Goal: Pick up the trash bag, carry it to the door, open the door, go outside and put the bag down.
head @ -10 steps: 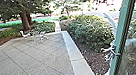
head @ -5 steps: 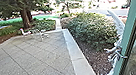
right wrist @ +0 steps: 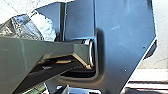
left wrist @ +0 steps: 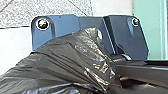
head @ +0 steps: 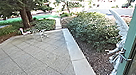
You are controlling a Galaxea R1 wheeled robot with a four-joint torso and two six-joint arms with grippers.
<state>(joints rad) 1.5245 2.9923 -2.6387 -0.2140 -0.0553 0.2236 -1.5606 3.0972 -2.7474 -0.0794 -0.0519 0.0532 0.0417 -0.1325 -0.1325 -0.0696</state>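
Here's the black trash bag (left wrist: 62, 57), crumpled at the left wrist; green-framed glass door (head: 134, 29) beside the paved patio (head: 31, 62). Either claw, open or closed? Can't tell!

The trash bag (left wrist: 57, 55) is blackish brown, streaked with silvery white glints. Speckled grey paving (head: 36, 62) carries a diamond grid of darker lines beside a plain, paler grey border (head: 78, 64). The door frame (head: 134, 32) is sea green, the shrub (head: 93, 32) mottled deep green, the tree trunk (head: 24, 18) brown.
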